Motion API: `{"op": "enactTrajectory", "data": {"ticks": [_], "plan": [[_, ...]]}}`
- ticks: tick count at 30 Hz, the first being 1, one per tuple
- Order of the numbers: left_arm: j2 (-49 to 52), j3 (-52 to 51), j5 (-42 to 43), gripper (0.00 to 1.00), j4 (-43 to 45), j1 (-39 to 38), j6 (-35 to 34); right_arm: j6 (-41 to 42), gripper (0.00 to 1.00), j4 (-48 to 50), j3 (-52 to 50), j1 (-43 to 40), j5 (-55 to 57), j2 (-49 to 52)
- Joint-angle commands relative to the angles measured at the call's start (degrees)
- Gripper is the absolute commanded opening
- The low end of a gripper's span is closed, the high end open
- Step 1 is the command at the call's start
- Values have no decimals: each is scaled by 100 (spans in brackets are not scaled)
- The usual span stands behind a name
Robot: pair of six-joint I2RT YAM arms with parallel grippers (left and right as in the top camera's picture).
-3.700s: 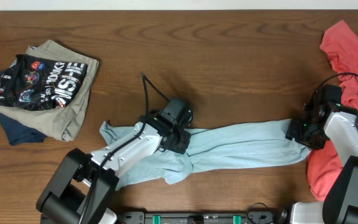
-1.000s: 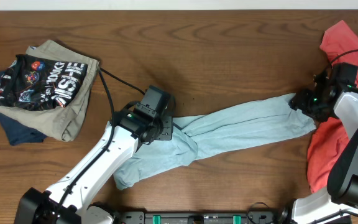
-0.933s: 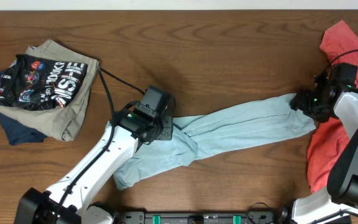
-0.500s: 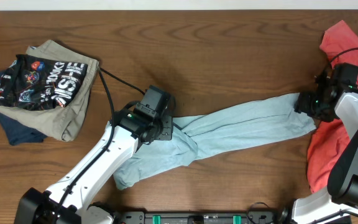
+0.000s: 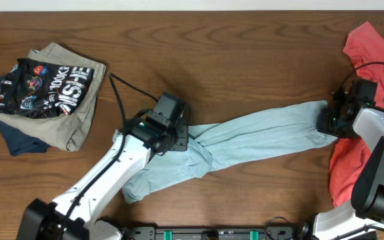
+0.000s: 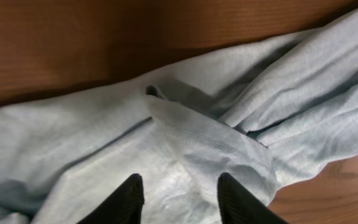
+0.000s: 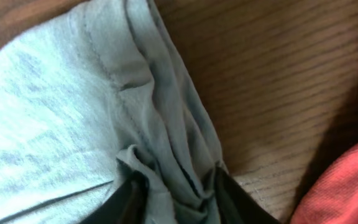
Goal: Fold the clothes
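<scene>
Lately the right gripper (image 7: pixel 178 196), clamped on the bunched 3 o'clock end of the blue garment (image 5: pixel 259 137), had pulled it toward 12 o'clock, likely straightening it for folding; whether the left gripper (image 6: pixel 179 199) at centre pinched cloth was unclear.

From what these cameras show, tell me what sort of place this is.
Probably a robotics test bench set up for laundry folding: two cabled robot arms work at a wooden table, a light blue garment lies stretched between them, and folded clothes are stacked at the left.
</scene>
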Motion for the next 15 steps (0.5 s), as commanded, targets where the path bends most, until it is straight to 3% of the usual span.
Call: {"op": "enactTrajectory", "data": {"ticks": [1,4,8,9,11,15], "plan": [[328,-9,20,43,79,-66,-20,92,27,7,-46,-63,-7,2],[658,-9,24,44,332,-114,-17,92,17,-52,-46,-63,-4,2],[992,-9,129,42,684,-122,-15,92,16,-125,-46,-63,-4,2],[1027,-9,122,35,739,-122,-13,94,16,-138,-46,-63,-4,2],[1051,-9,103,10,870,-114,105,94,16,-166,-46,-63,-4,2],[984,120,-92,6,949,72,227,92,16,-181,-46,-63,-4,2]]}}
